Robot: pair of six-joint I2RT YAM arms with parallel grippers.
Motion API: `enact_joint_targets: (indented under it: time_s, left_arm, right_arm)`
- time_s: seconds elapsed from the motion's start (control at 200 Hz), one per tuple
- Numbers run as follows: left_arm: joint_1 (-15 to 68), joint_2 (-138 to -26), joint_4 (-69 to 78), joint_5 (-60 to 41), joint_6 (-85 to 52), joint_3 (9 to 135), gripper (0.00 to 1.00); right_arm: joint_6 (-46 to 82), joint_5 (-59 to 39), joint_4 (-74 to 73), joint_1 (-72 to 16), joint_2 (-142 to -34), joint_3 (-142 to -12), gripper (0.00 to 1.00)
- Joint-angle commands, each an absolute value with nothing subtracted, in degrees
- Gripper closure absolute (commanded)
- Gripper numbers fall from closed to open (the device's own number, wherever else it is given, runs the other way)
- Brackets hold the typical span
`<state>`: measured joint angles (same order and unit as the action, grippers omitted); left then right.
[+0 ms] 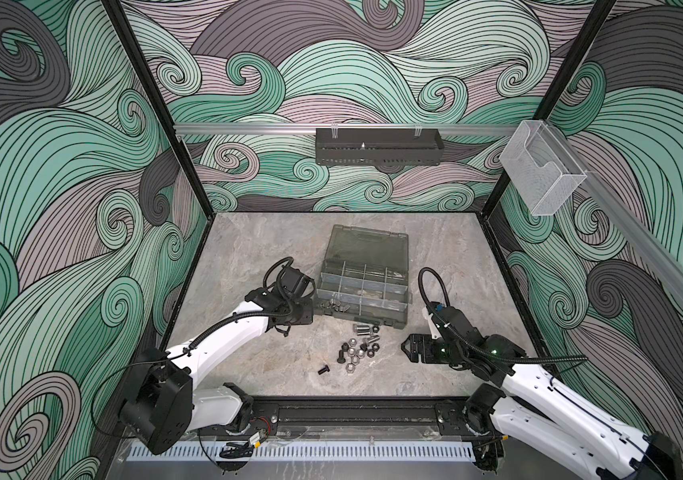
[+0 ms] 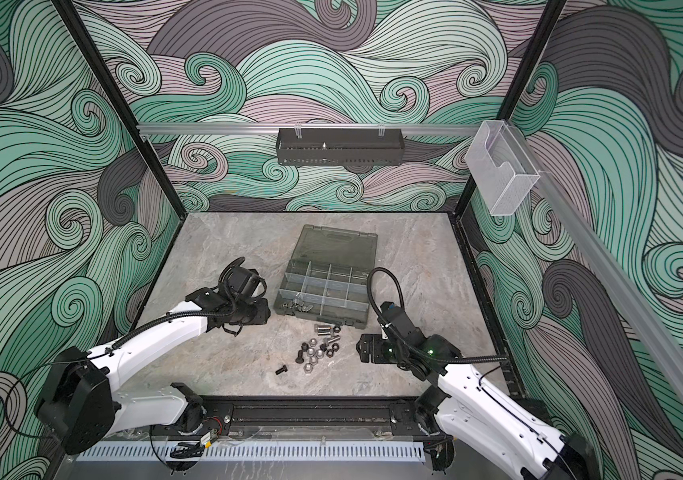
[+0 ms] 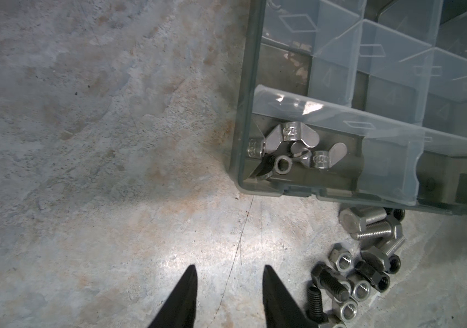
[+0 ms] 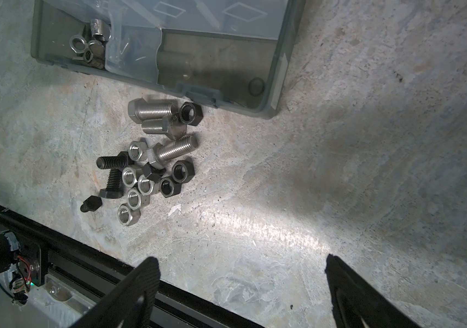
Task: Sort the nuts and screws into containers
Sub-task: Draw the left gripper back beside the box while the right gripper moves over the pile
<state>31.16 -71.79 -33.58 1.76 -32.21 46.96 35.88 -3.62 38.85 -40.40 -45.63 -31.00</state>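
A loose pile of screws (image 1: 362, 331) and nuts (image 1: 355, 353) lies on the stone table in front of the smoky grey organizer case (image 1: 364, 316). In the right wrist view I see silver screws (image 4: 152, 110), black screws (image 4: 111, 163), silver nuts (image 4: 134, 197) and black nuts (image 4: 191, 112). One black screw (image 1: 323, 370) lies apart, nearer the front. The case's containers (image 3: 337, 73) are split by clear dividers; the front left one holds wing nuts (image 3: 292, 136). My left gripper (image 3: 230, 268) stands open over bare table left of the pile. My right gripper (image 4: 240, 258) is open to the pile's right, empty.
The case's lid (image 1: 368, 243) lies open flat behind it. A black perforated tray (image 1: 377, 146) hangs on the back wall and a white wire-mesh holder (image 1: 541, 166) on the right rail. A black frame rail (image 4: 84, 255) runs along the table's front edge.
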Motion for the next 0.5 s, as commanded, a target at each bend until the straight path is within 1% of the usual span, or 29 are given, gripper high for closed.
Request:
enact_joint_targets:
  time_s: [0.0,0.33,0.49]
  left_arm:
    - [30.3,-69.5,-35.9,3.2,-33.4,46.4,0.58]
    - [29.6,-66.2,-36.7,3.4,-33.9,44.0,0.58]
    - [29.6,-65.5,-37.0,3.2,-34.3,43.1,0.58]
  right_arm:
    - [34.9,-0.5,37.9,-42.6,-47.6,-33.4,0.11]
    - [33.9,2.7,35.9,-48.7,-54.9,-37.4,0.18]
    - [33.2,3.3,34.7,-51.0,-59.3,-39.3,0.23]
